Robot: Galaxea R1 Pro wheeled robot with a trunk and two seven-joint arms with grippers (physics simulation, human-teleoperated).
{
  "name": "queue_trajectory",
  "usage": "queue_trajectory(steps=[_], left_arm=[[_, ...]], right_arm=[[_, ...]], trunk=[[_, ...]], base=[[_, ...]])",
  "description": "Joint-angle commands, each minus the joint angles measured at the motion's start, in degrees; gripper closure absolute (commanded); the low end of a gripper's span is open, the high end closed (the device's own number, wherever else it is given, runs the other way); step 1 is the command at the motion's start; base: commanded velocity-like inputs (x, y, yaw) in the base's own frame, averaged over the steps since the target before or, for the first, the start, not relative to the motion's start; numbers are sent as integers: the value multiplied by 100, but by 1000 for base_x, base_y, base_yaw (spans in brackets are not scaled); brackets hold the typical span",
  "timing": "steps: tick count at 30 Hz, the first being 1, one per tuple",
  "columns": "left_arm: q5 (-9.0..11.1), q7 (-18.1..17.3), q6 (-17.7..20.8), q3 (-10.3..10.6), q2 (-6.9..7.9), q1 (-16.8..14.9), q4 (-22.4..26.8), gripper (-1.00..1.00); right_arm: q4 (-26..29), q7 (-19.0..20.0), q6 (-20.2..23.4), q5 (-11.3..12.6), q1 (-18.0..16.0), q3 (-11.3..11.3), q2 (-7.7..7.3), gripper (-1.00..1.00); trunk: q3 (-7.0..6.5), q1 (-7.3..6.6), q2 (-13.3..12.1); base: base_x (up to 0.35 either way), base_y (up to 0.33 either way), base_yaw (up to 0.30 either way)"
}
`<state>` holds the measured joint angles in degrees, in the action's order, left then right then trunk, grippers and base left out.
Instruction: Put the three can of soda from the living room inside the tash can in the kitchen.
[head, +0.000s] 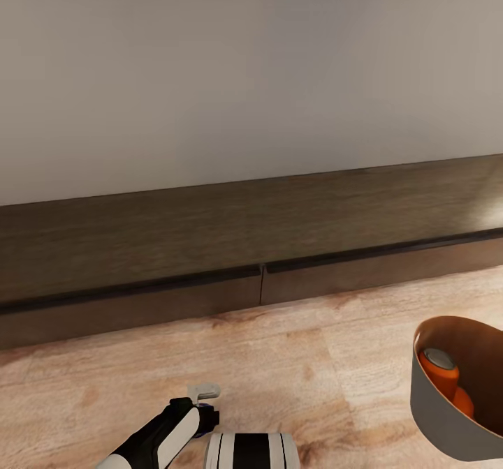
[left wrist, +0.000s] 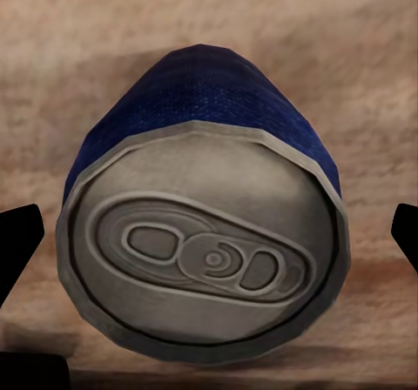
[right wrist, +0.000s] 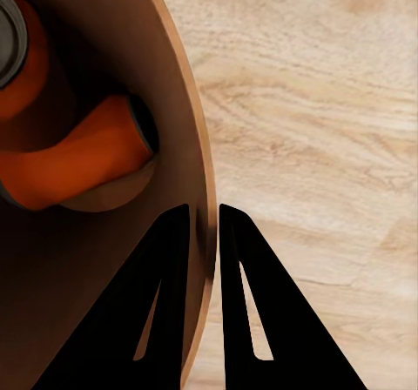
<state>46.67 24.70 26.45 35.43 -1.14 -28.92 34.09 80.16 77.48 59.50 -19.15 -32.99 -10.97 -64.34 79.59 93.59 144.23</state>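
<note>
The right claw (right wrist: 203,225) pinches the thin wall of the pale grey round bin with the tan-brown inside (head: 447,413), one finger inside and one outside, nearly closed on the rim. Two short orange soda cans with grey tops (right wrist: 70,146) lie inside the bin. The third one, a small dark blue soda can with a grey top (left wrist: 205,242), sits between the black fingertips (left wrist: 17,242) of the left claw (left wrist: 209,242). The fingertips stand wide at both sides of the can, and whether they press on it cannot be told.

The risks appear to be two. The bin hangs from one thin edge, so it could tilt or slip and spill the orange cans on the light wood floor (head: 279,371). The blue can could also roll away if the left claw does not close well.

The head view shows the long low dark-wood cabinet (head: 209,246) and the bin beside it, but there the blue can is hidden. The left wrist view shows this can clearly.
</note>
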Motion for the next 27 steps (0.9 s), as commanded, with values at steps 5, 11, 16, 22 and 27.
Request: queue_trajectory(steps=[5,11,16,22,27], left_arm=[[0,0,-4,-1,0,0,4,-100],[0,0,-116,5,0,7,3,100],[-2,0,-148,8,0,9,3,100],[-1,0,-156,5,-4,9,1,100],[0,0,-158,4,-8,12,15,100]], right_arm=[[0,31,50,52,-6,-1,0,100],[0,31,50,51,-6,-1,0,100],[0,31,50,52,-6,-1,0,100],[0,31,50,50,-6,-1,0,100],[0,31,50,47,-5,-1,0,100]], trunk=[[0,0,0],[0,0,0],[0,0,0],[0,0,0],[0,0,0]], base=[[0,0,0],[0,0,0],[0,0,0],[0,0,0],[0,0,0]])
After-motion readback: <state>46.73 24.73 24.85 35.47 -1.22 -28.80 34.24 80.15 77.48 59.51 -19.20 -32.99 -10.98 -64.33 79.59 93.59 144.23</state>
